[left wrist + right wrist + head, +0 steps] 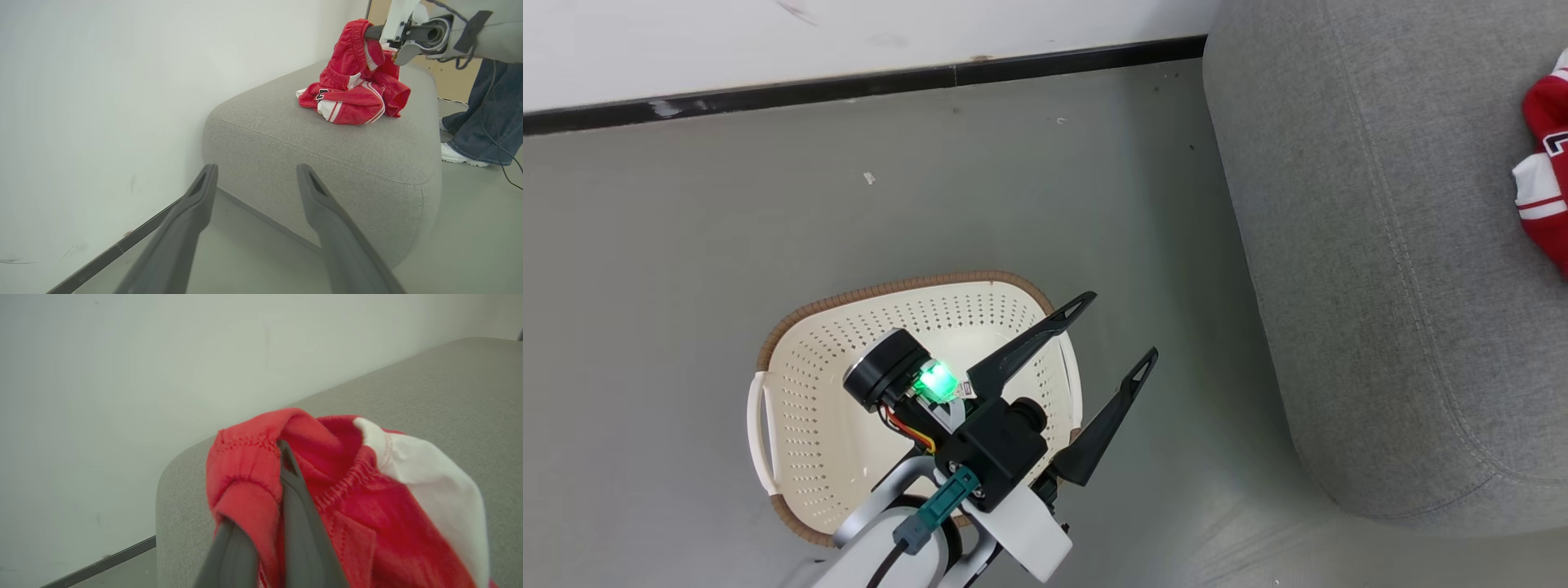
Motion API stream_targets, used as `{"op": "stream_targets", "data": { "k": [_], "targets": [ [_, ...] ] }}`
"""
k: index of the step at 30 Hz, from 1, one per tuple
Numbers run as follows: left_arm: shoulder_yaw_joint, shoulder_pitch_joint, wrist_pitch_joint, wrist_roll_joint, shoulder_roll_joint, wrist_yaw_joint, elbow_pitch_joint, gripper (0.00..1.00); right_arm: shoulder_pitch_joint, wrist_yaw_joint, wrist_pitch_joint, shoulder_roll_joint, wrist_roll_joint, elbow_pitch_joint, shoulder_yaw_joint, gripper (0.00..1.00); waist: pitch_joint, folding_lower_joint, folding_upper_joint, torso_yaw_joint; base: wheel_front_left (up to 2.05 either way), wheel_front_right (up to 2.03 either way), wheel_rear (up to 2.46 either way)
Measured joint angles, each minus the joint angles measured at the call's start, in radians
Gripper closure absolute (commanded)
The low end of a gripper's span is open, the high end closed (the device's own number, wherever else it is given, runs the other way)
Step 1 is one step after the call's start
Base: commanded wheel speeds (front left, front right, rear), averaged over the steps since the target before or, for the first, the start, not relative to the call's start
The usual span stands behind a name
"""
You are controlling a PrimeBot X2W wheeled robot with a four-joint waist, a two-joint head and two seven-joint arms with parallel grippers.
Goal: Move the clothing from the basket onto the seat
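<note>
The cream basket [809, 384] stands on the floor, and what shows of its inside is bare plastic. My left gripper [1119, 327] hovers open over its right rim, fingers [204, 192] spread and pointing toward the grey seat [327, 151]. On the seat lies a crumpled piece of red and white clothing [351, 102], showing at the seat's far right edge in the head view [1547, 163]. Just above it my right gripper [374, 32] is shut on the waistband of a second red garment [347, 506], which hangs down onto the pile. The seat [429, 384] lies under that garment.
A white wall with a dark baseboard [849, 82] runs behind the basket and seat. A person's legs in jeans [486, 118] with a white shoe stand on the floor past the seat's far side. Grey floor [1013, 204] lies between basket and seat.
</note>
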Motion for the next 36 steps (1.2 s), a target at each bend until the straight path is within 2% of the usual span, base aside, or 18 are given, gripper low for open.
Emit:
{"op": "stream_targets", "data": {
  "k": [7, 8, 9, 11, 13, 14, 23, 36],
  "targets": [
    [-0.002, -0.027, -0.002, 0.000, -0.007, -0.009, 0.000, 0.00, 0.003, 0.000, -0.018, 0.014, -0.017, -0.002, 0.025, 1.00, 0.034, 0.0000, 0.0000, 0.020, 0.00, 0.00, 0.00],
    [-0.002, -0.033, -0.002, 0.000, -0.008, -0.009, 0.000, 0.00, 0.004, 0.000, -0.019, 0.016, -0.017, -0.004, 0.025, 0.89, 0.038, 0.0000, 0.0000, 0.022, 0.00, 0.00, 0.00],
    [0.000, -0.037, -0.009, 0.000, -0.008, -0.009, 0.002, 0.00, 0.006, 0.000, -0.026, 0.021, -0.017, -0.005, 0.026, 0.74, 0.042, 0.0000, 0.0000, 0.024, 0.00, 0.00, 0.00],
    [0.003, -0.040, -0.017, 0.000, -0.007, -0.009, 0.010, 0.00, 0.012, 0.000, -0.027, 0.040, -0.013, -0.005, 0.026, 0.52, 0.044, 0.0000, 0.0000, 0.023, 0.00, 0.00, 0.00],
    [0.004, -0.040, -0.019, 0.000, -0.007, -0.016, 0.017, 0.00, 0.018, 0.000, -0.028, 0.052, -0.007, -0.006, 0.028, 0.13, 0.043, 0.0000, 0.0000, 0.021, 0.00, 0.00, 0.00],
    [0.005, -0.040, -0.023, 0.000, -0.007, -0.017, 0.024, 0.00, 0.022, 0.000, -0.028, 0.053, -0.002, -0.012, 0.033, 0.00, 0.041, 0.0000, 0.0000, 0.019, 0.00, 0.00, 0.00],
    [0.016, -0.053, -0.040, -0.009, -0.006, -0.018, 0.049, 0.00, 0.063, 0.000, -0.037, 0.058, 0.001, -0.063, 0.076, 0.00, 0.025, 0.0000, 0.0000, 0.004, 0.00, 0.00, 0.00],
    [0.075, -0.049, -0.081, -0.038, 0.005, -0.016, 0.098, 0.00, 0.175, 0.000, -0.046, 0.111, -0.002, -0.212, 0.192, 0.00, -0.033, 0.0000, 0.0000, -0.028, 0.00, 0.00, 0.00]
  ]
}}
